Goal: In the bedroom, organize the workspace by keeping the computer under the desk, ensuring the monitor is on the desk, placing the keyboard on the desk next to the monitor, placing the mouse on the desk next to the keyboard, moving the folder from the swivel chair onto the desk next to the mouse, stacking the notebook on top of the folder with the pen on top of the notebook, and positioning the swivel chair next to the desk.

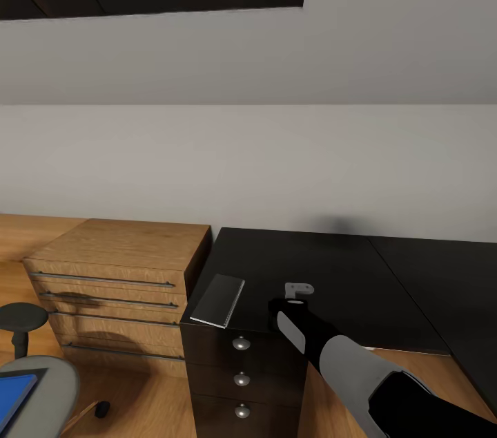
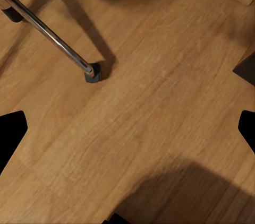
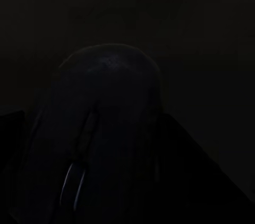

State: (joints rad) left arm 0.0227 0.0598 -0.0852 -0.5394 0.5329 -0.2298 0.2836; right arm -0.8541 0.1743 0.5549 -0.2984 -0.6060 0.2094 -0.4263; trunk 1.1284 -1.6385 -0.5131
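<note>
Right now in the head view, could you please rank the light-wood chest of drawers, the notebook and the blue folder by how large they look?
1. Chest of drawers, clearly largest.
2. Notebook.
3. Folder, though the picture's edge cuts it off, so its full size is unsure.

The notebook [image 1: 218,300] lies on the left end of the desk [image 1: 331,272], above the drawer unit [image 1: 241,376]. My right gripper [image 1: 298,291] is on the desk just right of it. The chest of drawers [image 1: 114,286] stands left of the desk, the swivel chair [image 1: 41,389] before it, with the folder [image 1: 14,396] on its seat.
</note>
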